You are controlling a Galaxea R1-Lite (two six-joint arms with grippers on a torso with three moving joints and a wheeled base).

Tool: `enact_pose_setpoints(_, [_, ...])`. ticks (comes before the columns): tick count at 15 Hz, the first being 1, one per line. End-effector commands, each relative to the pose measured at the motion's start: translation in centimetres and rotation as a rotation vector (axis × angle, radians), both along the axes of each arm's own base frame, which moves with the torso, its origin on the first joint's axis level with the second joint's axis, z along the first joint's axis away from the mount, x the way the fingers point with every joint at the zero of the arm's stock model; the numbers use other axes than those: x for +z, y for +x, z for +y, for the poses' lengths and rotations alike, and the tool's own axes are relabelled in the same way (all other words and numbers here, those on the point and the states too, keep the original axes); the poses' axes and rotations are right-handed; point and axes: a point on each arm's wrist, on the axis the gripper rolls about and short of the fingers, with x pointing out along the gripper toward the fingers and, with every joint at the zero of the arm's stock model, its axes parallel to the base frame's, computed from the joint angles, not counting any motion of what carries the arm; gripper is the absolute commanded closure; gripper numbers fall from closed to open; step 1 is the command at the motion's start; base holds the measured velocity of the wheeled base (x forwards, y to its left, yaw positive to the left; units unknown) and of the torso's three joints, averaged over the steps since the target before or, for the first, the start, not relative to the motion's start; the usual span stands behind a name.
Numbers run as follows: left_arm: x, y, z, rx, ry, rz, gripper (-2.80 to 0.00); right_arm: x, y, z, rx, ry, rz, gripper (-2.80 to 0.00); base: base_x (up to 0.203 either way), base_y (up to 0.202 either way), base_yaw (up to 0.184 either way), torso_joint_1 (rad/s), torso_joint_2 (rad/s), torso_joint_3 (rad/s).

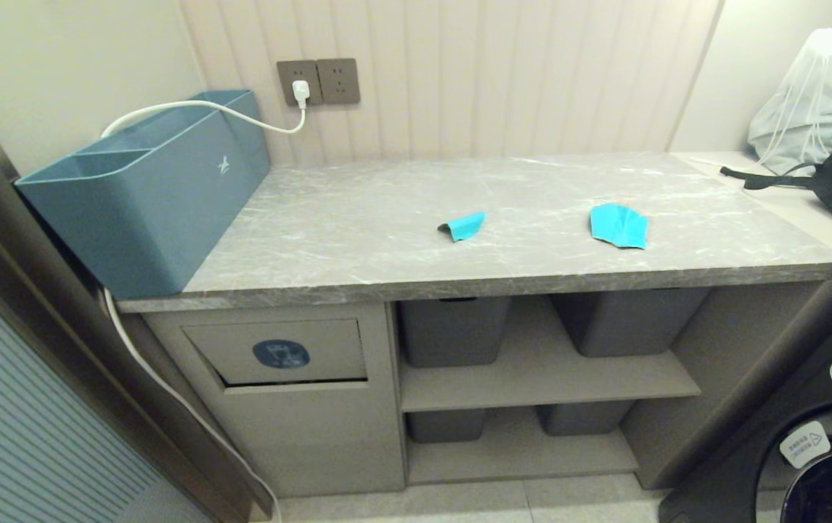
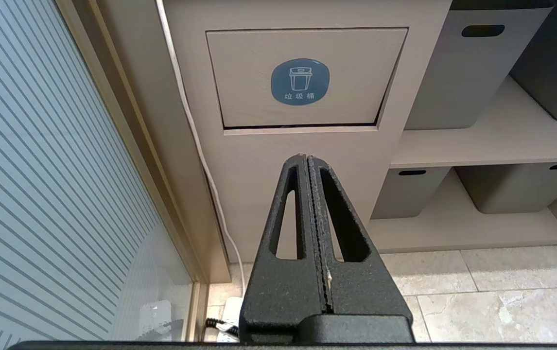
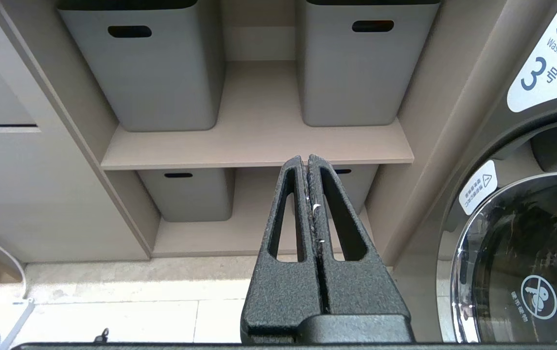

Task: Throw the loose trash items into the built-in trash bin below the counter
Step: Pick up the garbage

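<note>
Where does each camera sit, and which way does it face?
Head: high, looking down on the counter with two paper scraps; no arms show.
Left wrist: behind the shut left claw, facing the bin flap.
Right wrist: behind the shut right claw, facing grey tubs.
All share the shelves.

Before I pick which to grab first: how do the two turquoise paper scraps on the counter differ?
The left scrap is smaller, folded narrow with a curled dark tip; the right scrap is larger, wider and flatter. The left lies nearer the trash flap. Both are turquoise and lie loose on the counter.
</note>
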Motion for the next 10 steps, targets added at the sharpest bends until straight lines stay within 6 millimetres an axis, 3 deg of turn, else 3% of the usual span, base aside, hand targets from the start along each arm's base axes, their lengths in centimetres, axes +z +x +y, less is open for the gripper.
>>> enact_pose_setpoints(1, [-0.04, 0.02, 0.0, 0.001, 0.0, 0.003, 0.0, 0.0, -0.01, 0.0, 0.0, -0.001, -0.002, 0.0, 0.0, 0.0, 0.0, 0.0, 0.0, 0.0])
enact_pose_setpoints(10, [-0.04, 0.02, 0.0, 0.001, 0.0, 0.003, 0.0, 0.0, -0.01, 0.0, 0.001, 0.001, -0.002, 0.0, 0.013, 0.0, -0.001, 0.0, 0.0, 0.0])
